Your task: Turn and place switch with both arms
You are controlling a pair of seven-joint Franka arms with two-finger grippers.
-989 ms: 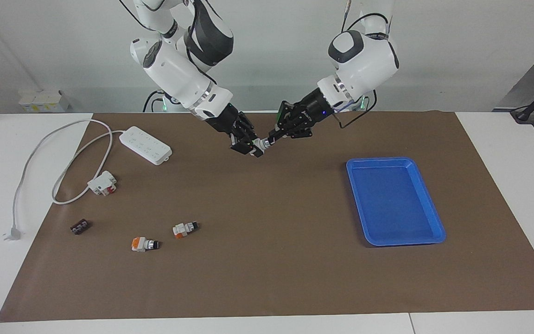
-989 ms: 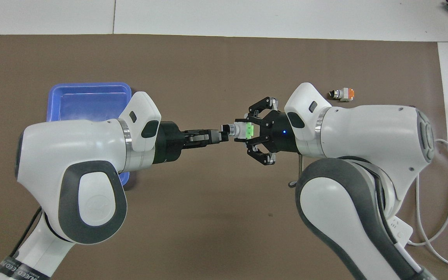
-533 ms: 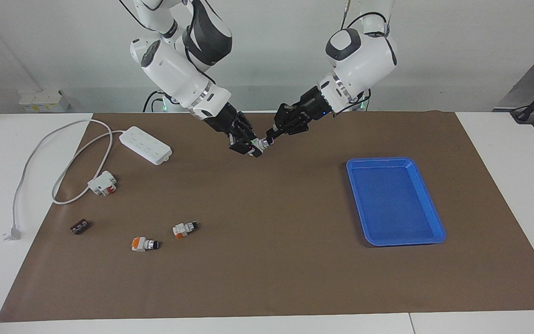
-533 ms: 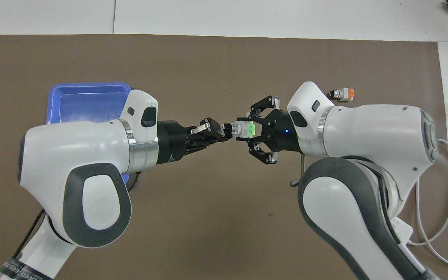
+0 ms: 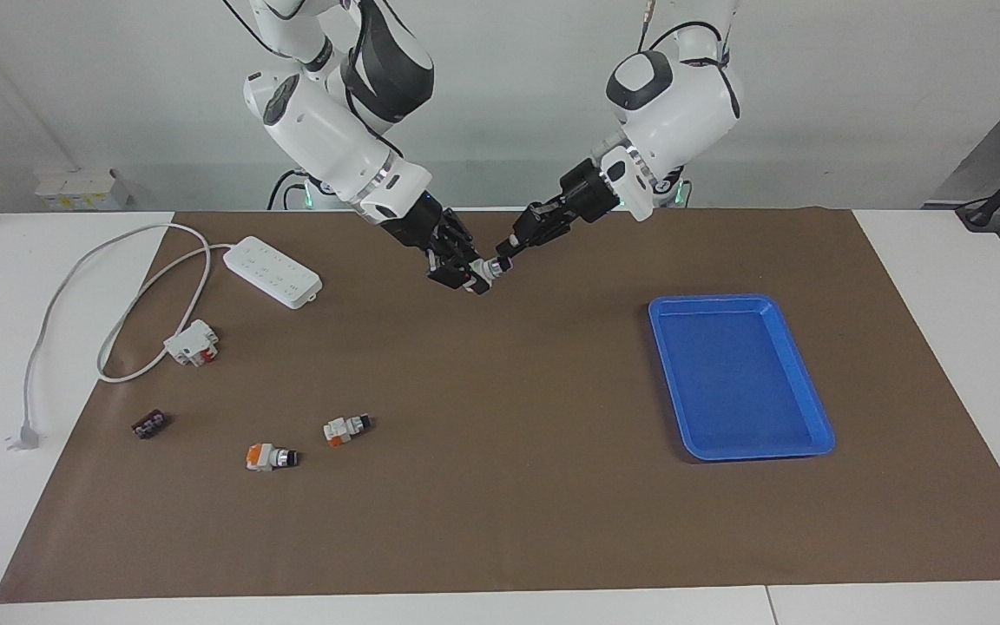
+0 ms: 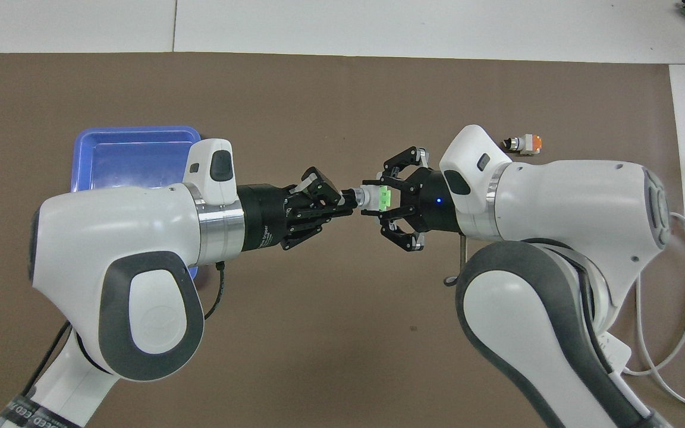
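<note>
The two arms meet nose to nose above the brown mat, well clear of its surface, with the switch [image 6: 372, 198] bridged between them in mid-air. The right gripper [image 6: 385, 200] clamps the white body of the switch, green patch turned upward, and its fingers [image 6: 402, 160] splay to either side of the body, which fixes the part so that it cannot spin. The left gripper [image 6: 345, 203] pinches the black knob end that pokes out toward it, its narrow fingertips closed on that knob. This split grip looks chosen for the turning step: one hand serves as a vice on the blocky housing while the other wrist rolls about the knob's axis, and the two wrists meet at roughly a right angle, in a V. Judged from the pose, the turn is under way or about to finish, and placing is not yet done. The blue tray [image 5: 817, 408] lies empty off to the left arm's end of the table, well apart from both grippers, a likely spot for the drop. Down on the mat toward the right arm's end rest two other switches [image 5: 271, 456] showing orange, a white-and-red block [image 5: 192, 342] and a power strip [image 5: 273, 272], all untouched.
</note>
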